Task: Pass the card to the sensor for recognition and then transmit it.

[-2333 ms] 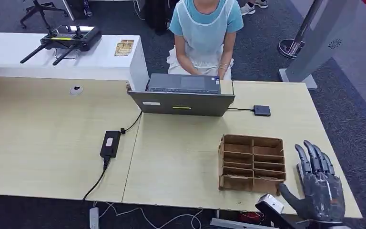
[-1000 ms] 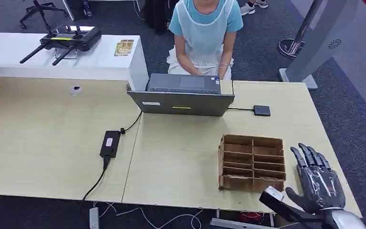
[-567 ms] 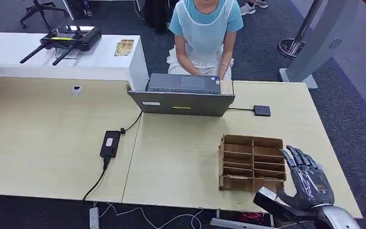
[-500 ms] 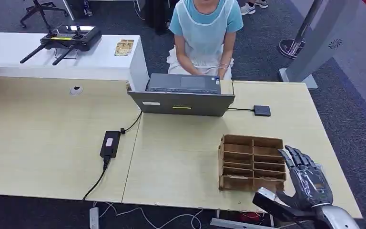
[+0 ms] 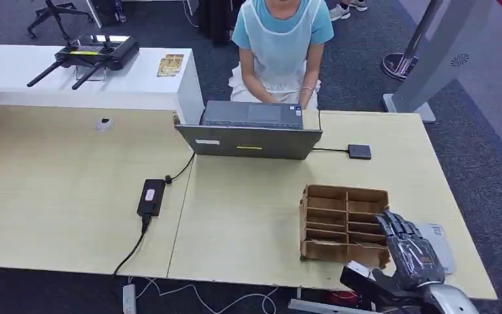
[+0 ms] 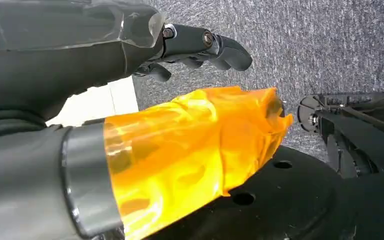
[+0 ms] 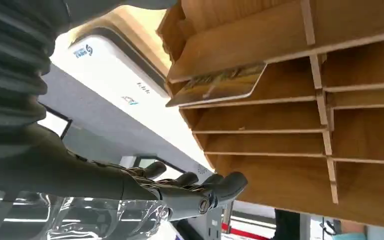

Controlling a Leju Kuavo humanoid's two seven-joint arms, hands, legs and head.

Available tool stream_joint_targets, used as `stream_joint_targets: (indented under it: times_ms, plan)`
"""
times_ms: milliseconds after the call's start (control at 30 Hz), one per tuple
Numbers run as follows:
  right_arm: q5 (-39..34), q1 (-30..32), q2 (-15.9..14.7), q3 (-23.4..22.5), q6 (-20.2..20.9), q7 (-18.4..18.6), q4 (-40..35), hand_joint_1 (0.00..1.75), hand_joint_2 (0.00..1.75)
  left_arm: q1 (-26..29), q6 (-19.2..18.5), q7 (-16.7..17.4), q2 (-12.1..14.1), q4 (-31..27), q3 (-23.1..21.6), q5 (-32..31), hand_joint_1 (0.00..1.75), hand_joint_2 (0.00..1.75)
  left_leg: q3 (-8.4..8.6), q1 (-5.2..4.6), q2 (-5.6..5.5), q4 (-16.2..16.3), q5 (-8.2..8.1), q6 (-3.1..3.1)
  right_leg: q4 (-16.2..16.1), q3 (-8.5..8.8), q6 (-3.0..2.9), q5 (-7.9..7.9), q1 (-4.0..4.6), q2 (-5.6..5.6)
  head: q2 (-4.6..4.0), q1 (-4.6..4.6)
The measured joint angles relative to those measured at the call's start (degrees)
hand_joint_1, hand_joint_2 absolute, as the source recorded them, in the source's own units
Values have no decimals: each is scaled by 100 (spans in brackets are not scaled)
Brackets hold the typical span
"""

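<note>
Your right hand (image 5: 410,255), fingers spread and holding nothing, hides the near right corner of the wooden rack (image 5: 343,221) at lower right. In the right wrist view the card (image 7: 219,85) lies in a rack slot, partly sticking out. A grey pad (image 5: 439,245) lies beside the rack near the table (image 5: 248,216) edge. Your left hand (image 6: 145,45) has its fingers loosely curled, holding nothing.
</note>
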Motion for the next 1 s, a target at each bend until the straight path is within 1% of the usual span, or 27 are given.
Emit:
stream_joint_targets:
  times_ms: [267,400,500,633,1000]
  plan:
    - [-7,-35,77,68,-94,42,114,0,175,0,0,2,0,0,-2,20,0,0,0,0,0,0,0,0,0,0,0,0,0,0,-2,0]
    - [44,-57,144,68,-269,74,144,0,175,0,17,2,-2,0,-7,37,0,0,0,0,0,0,0,0,0,0,0,0,0,0,0,0]
    - [173,-70,221,52,-464,24,144,0,175,0,35,2,-2,-2,-11,52,0,0,0,0,0,0,0,0,0,0,0,0,0,0,0,0]
    - [301,-78,315,33,-605,4,144,0,175,1,42,2,-4,-2,-15,55,0,0,0,0,0,0,0,0,0,0,0,0,0,0,-2,0]
    - [341,-64,466,-48,-697,22,144,0,175,0,46,2,-2,-2,-31,61,0,0,1,0,0,0,0,0,0,0,0,0,0,0,-2,0]
